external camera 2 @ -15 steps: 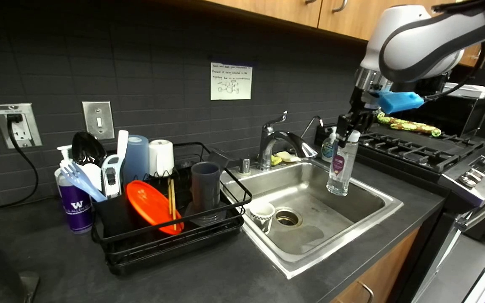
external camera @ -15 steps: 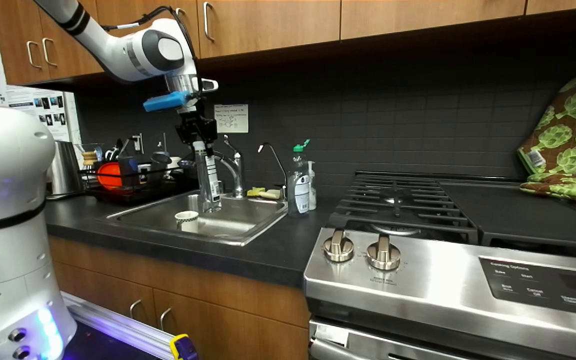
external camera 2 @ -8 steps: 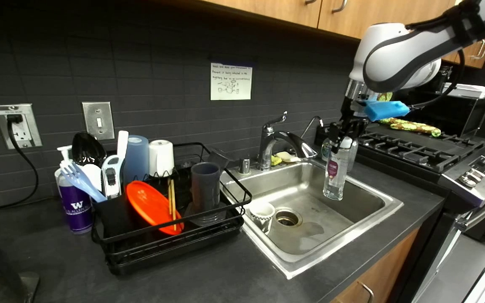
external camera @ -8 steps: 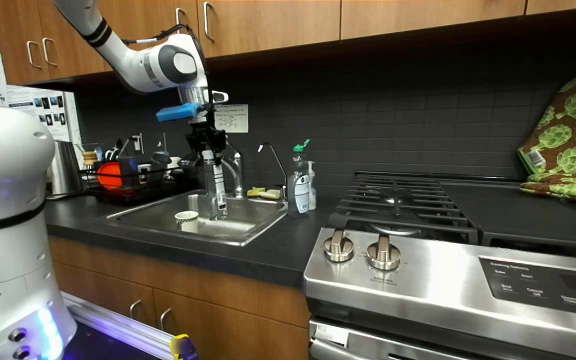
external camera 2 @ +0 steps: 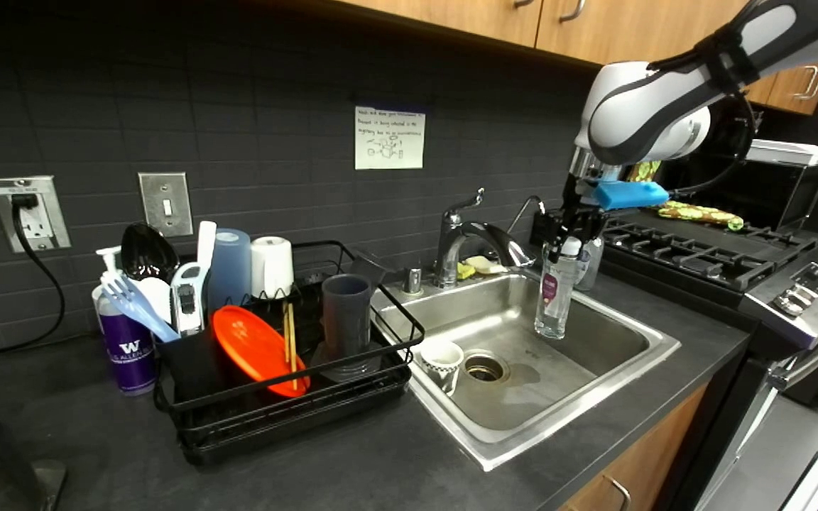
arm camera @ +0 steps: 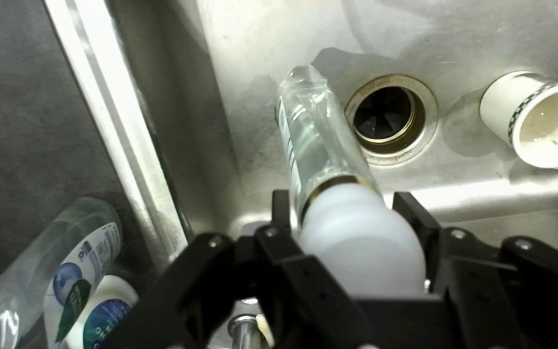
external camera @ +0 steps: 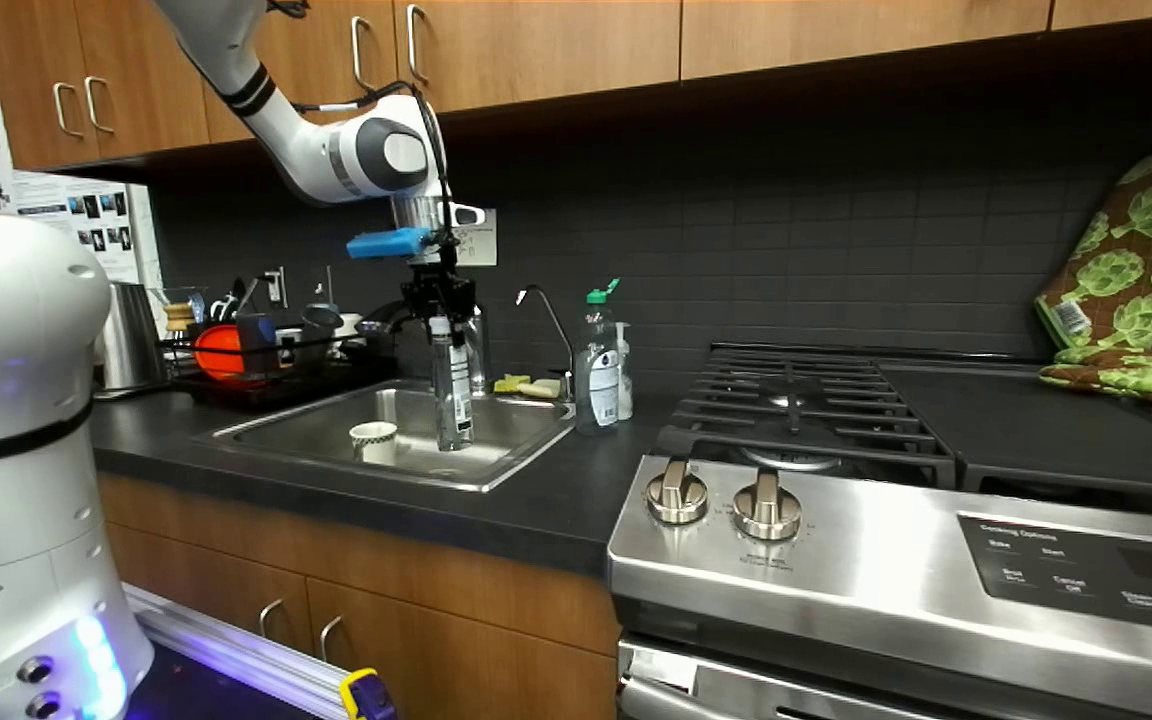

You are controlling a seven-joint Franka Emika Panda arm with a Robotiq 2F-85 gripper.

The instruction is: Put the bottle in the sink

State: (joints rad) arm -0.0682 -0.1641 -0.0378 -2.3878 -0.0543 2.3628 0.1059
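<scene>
Bottle (arm camera: 325, 140) hangs from the pincer (arm camera: 344, 199), seemingly off the sink floor (arm camera: 250, 48).

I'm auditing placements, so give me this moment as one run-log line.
pincer: shut on bottle | bottle: over sink, base contact unclear | cup: in sink, beside drain | release: not yet

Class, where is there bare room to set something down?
Bare counter: in front of the rack, beside the sink; another patch, between sink and stove, in front of the green-capped bottle. Crowded: the rack, and over the sink floor, where the gripper holds the bottle.
</scene>
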